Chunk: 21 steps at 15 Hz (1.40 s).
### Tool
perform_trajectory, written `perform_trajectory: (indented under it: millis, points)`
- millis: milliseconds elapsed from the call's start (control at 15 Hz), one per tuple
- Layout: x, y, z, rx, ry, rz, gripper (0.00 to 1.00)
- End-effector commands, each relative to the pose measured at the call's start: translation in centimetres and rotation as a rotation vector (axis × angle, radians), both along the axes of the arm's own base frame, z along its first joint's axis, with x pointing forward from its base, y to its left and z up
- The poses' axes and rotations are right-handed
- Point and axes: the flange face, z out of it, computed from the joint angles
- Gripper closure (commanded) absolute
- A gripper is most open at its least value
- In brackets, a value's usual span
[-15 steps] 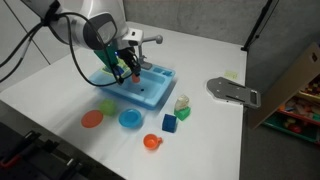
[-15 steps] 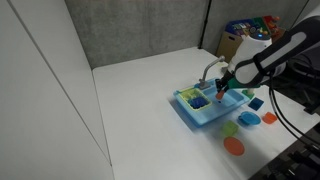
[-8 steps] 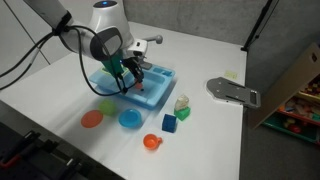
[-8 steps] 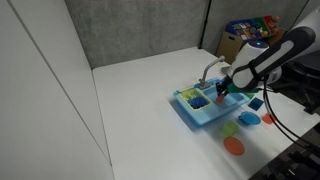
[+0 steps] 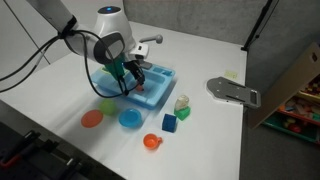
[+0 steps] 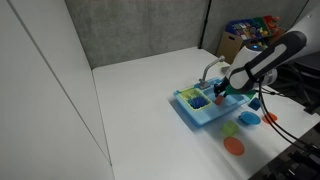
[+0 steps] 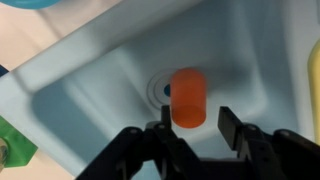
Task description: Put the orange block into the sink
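Sink (image 5: 157,96) partly behind end effector (image 5: 129,79)

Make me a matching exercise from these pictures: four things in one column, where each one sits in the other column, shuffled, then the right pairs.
Things
1. orange block
2. green cube
3. faucet
4. flat grey tool

Places
A. on the table, apart from all the toys
B. in the basin of the sink, by the drain
C. on the table outside the sink, near the blue plate
D. standing at the sink's rim

Pairs: 1-B, 2-C, 3-D, 4-A
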Motion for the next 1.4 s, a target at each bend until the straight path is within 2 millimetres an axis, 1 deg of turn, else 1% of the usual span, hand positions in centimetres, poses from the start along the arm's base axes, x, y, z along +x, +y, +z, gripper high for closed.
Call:
perform_trajectory:
  millis: [0, 133, 200, 467, 733, 1067, 1333]
  points:
    - [0.7, -0.6, 1.2, 0.021, -0.022, 0.007, 0.16]
    - [0.8, -0.7, 2.2, 0.025, -0.03, 0.007, 0.01]
    - [0.7, -0.8, 2.8, 0.03, -0.033, 0.009, 0.0]
    - [0.5, -0.9, 5.7, 0.053, -0.038, 0.043, 0.0]
    - [-0.6, -1.0, 9.0, 0.061, -0.006, 0.091, 0.0]
    - [-2.7, -0.9, 13.5, 0.068, 0.07, 0.158, 0.0]
    - [-5.1, -0.5, 17.6, 0.074, 0.117, 0.211, 0.0]
